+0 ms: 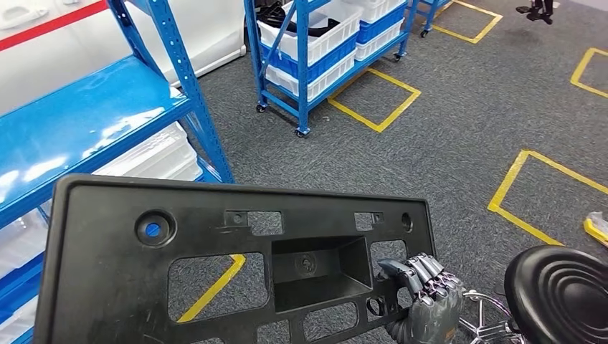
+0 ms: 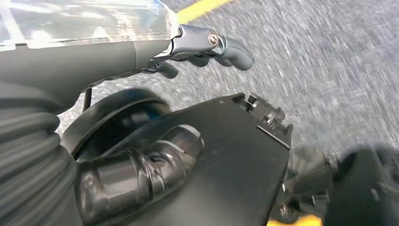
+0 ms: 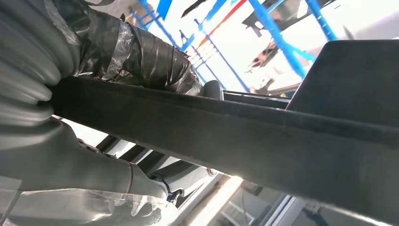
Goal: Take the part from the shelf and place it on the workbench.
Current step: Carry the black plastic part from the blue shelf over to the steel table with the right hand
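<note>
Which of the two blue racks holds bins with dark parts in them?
The far rack on castors, at top centre of the head view: its white and blue bins hold dark parts. The near rack at left has a bare glossy blue shelf on top, with white bins below.

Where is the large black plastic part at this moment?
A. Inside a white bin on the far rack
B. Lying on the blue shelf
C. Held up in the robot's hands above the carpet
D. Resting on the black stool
C: in the head view the black part is raised in front of the camera, the right hand gripping its edge, with grey carpet showing through its openings.
</note>
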`<state>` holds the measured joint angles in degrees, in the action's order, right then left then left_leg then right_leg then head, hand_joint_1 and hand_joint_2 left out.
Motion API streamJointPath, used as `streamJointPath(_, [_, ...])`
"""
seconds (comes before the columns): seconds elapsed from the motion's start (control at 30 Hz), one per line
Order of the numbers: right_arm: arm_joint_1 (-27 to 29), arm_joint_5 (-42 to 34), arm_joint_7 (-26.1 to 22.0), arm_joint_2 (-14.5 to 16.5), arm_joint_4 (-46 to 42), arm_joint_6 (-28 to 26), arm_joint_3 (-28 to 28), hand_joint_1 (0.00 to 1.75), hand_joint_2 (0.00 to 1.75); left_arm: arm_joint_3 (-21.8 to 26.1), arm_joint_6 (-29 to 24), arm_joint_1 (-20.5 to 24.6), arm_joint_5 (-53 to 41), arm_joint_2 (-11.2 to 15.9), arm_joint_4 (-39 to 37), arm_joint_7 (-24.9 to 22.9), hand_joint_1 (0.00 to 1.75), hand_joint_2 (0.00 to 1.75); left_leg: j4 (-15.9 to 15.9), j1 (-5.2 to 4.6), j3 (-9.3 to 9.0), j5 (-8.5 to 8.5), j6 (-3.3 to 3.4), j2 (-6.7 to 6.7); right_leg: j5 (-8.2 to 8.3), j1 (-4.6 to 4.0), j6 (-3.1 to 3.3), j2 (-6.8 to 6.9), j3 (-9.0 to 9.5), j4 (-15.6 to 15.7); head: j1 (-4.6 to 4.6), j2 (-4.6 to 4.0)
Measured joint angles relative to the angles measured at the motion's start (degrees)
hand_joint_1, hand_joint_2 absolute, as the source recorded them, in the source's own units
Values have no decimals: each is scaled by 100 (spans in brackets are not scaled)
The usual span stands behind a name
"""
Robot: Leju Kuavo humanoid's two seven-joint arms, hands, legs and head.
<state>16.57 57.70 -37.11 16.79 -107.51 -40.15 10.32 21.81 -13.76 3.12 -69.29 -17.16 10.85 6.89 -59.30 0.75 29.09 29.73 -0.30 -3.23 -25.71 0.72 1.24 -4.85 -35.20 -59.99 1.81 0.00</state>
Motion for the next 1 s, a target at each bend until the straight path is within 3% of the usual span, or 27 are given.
streamJointPath(0.07, [-1,-7,0,0,9,0,0,175,175,6,5,2,-2,1,-1,-5,0,175,180,-19,-50,7,41,-94,47,21,-80,-101,-57,6,1,0])
streamJointPath(0.13, [8,-24,0,0,10,-1,-2,175,175,8,5,8,-5,-5,-1,-7,0,175,253,-19,-75,-41,95,17,81,26,-162,-134,-93,22,3,0])
streamJointPath(0.17, [7,-37,0,0,9,-1,-2,175,175,8,5,8,-9,-9,-1,-8,0,175,299,-8,-92,-79,135,90,20,14,-184,-46,-138,-60,7,0])
streamJointPath(0.2, [3,-51,0,0,8,-1,-3,175,175,8,7,6,-14,-13,-1,-10,0,175,343,2,-103,-114,167,175,-112,-2,-199,86,-232,-259,13,0])
streamJointPath(0.27, [-4,-69,0,0,10,0,-4,175,175,9,8,2,-24,-15,-1,-19,0,175,367,-9,-94,-135,206,344,-506,-1,-217,353,-541,-948,21,0])
streamJointPath(0.33, [2,-75,0,0,17,0,-5,175,175,9,8,2,-29,-15,-1,-27,0,175,359,-23,-82,-128,209,511,-702,16,-248,427,-771,-1496,20,0])
streamJointPath(0.37, [4,-76,0,0,21,0,-5,175,175,9,8,3,-30,-15,-1,-30,0,175,352,-24,-83,-119,205,593,-644,25,-259,451,-741,-1487,20,0])
streamJointPath(0.4, [5,-76,0,0,23,0,-5,175,175,9,8,4,-30,-15,-1,-32,0,175,340,-23,-88,-105,194,664,-496,33,-265,491,-592,-1249,21,0])
streamJointPath(0.43, [5,-76,0,0,23,0,-5,175,175,8,8,4,-31,-16,-1,-33,0,175,321,-22,-96,-84,178,727,-315,39,-263,574,-360,-853,21,0])
streamJointPath(0.5, [-1,-76,0,0,23,0,-5,175,175,8,8,5,-34,-16,-1,-33,0,175,269,-48,-91,-24,120,824,-128,9,-213,775,16,-182,18,0])
streamJointPath(0.57, [-4,-76,0,0,22,0,-5,175,175,8,7,6,-42,-15,-1,-28,0,175,242,-73,-96,12,57,898,-146,-39,-138,821,90,-5,11,0])
streamJointPath(0.63, [-2,-78,0,0,21,0,-5,175,175,9,6,12,-52,-14,-1,-19,0,175,238,-63,-123,37,-1,948,-129,-34,-69,704,70,16,9,0])
streamJointPath(0.7, [-7,-78,0,1,20,0,-4,175,175,8,5,13,-66,-13,-1,-8,0,175,17,-42,-42,224,-57,779,-99,-7,-1,593,64,50,9,0])
streamJointPath(0.77, [-16,-79,0,2,20,0,-2,175,175,8,4,9,-77,-10,-1,12,0,175,-629,-24,243,591,-84,509,-81,-4,43,484,55,59,6,0])
streamJointPath(0.83, [-19,-79,0,2,21,0,-2,175,175,8,-2,8,-80,-7,-1,37,0,175,-1282,-21,554,803,-82,405,-76,-18,60,352,52,55,5,0])
streamJointPath(0.87, [-18,-78,0,2,22,0,-2,175,175,8,-5,9,-81,-6,-1,45,0,175,-1360,-21,601,743,-71,388,-74,-24,62,274,55,51,6,0])
streamJointPath(0.9, [-18,-78,0,2,22,0,-3,175,175,7,-7,10,-84,-6,-1,46,0,175,-1224,-21,551,577,-52,367,-73,-29,63,190,61,46,6,0])
streamJointPath(0.93, [-18,-76,0,2,22,0,-3,175,175,8,-6,10,-87,-6,-1,42,0,175,-899,-22,416,341,-24,320,-72,-32,61,107,70,41,6,0])
streamJointPath(1.0, [-20,-74,0,2,21,0,-2,175,175,8,4,9,-94,-2,-2,35,0,175,-202,-22,131,10,41,68,-61,-32,40,-36,68,30,7,0])
